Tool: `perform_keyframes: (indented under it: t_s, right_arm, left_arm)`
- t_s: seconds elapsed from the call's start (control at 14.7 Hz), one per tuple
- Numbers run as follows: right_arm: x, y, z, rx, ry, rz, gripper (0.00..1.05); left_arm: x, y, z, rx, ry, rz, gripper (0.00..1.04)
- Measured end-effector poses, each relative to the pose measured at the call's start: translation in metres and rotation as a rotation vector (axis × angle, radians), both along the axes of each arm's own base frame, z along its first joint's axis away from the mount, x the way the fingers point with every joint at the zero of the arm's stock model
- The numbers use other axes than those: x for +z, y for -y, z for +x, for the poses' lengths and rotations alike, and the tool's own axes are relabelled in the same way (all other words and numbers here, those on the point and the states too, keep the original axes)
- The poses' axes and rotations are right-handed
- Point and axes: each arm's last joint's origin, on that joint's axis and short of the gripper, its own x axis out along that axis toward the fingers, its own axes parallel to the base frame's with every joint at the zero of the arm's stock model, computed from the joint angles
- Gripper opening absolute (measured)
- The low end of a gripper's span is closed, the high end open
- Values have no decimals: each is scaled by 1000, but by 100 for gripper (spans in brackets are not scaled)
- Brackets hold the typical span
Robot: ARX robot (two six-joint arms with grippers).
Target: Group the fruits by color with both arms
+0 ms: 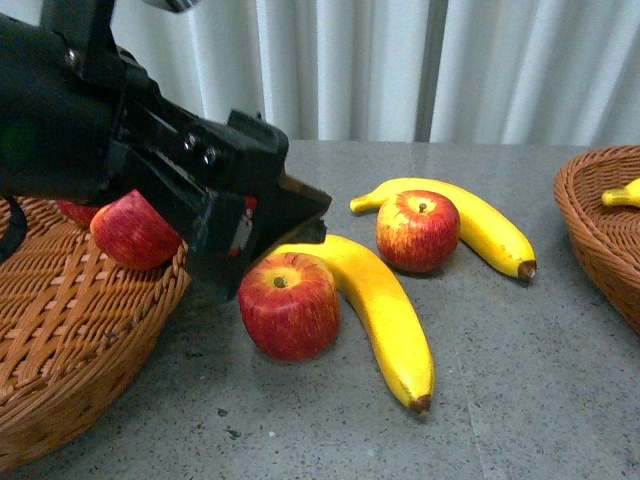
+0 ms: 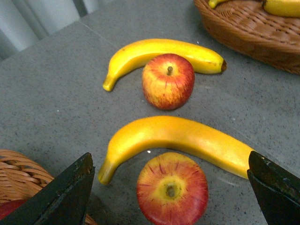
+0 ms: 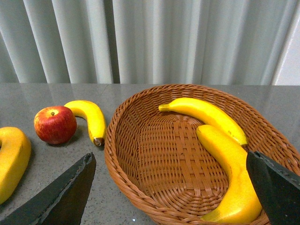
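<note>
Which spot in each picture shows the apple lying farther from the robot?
Front view: far apple, right of centre.
Left wrist view: far apple, beyond the nearer apple and nearer banana.
Right wrist view: far apple, outside the basket.
Shared landmark: the far banana beside it.

At least three apples (image 1: 289,305) (image 1: 417,231) (image 1: 133,231), four bananas (image 1: 385,310) (image 1: 470,220) (image 3: 206,112) (image 3: 232,173), two baskets (image 1: 70,330) (image 1: 600,220).

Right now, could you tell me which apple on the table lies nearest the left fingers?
The front apple, in the inner curve of the near banana; the other apple sits farther back.
</note>
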Motion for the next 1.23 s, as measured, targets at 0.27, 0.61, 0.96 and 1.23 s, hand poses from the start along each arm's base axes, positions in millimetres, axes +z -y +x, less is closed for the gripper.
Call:
perform_keyframes:
  t_s: [0.27, 0.61, 0.96, 1.23]
  right_arm:
    - [0, 0, 0, 0, 0, 0, 98]
    - [0, 0, 0, 0, 0, 0, 98]
    - [0, 0, 0, 0, 0, 0, 98]
    - [0, 0, 0, 0, 0, 0, 98]
  left_arm:
    - [-20, 7, 9, -96, -11, 118, 98]
    - [-40, 17, 19, -144, -24, 164, 98]
    - [-60, 26, 26, -172, -49, 205, 98]
    - [-72, 32, 31, -194, -24, 253, 76]
